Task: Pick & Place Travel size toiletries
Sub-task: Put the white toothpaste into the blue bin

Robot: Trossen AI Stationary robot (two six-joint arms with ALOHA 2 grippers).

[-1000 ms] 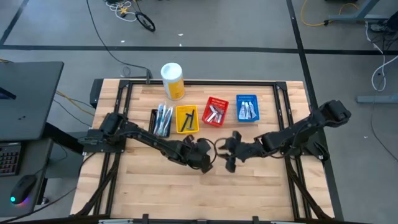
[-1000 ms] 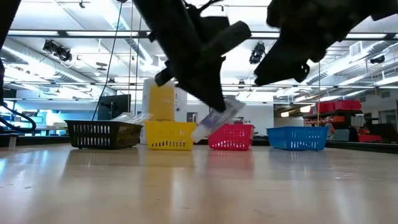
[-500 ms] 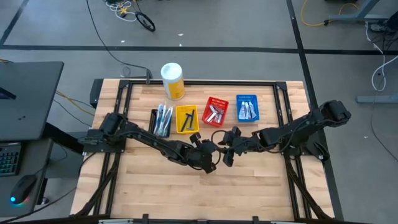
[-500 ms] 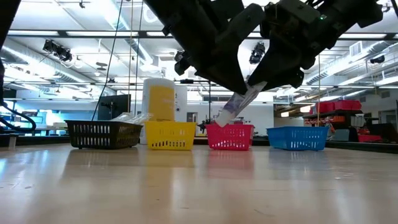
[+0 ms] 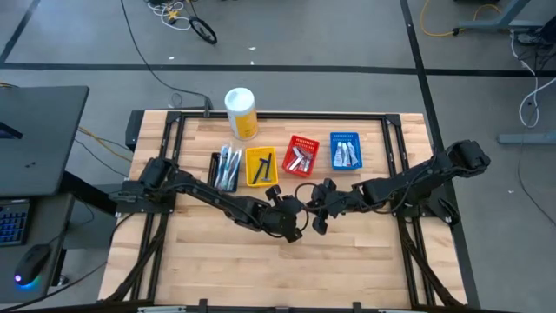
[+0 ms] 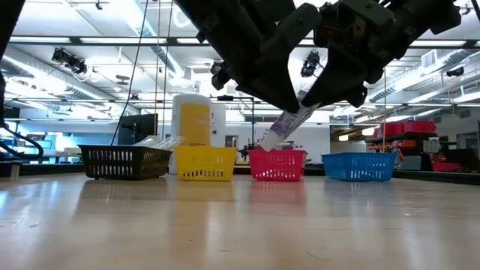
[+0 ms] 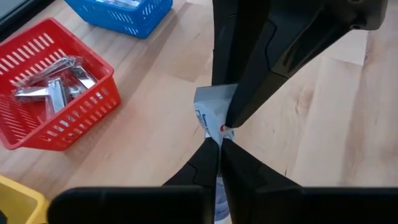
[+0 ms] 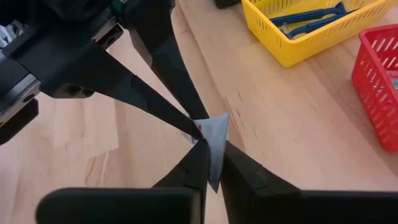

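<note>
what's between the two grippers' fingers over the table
A small white tube, pinched by both the left gripper and right gripper; both wrist views show it.

Bright, even overhead light is flooding the pale wooden table [image 5: 217,252], leaving only faint, soft shadows under the dark arms. In the low view, long ceiling strip lights [image 6: 82,39] are glaring, their sheen spreading across the near tabletop, and the arms are showing as blurred black silhouettes. Both wrist views are staying sharp.
</note>
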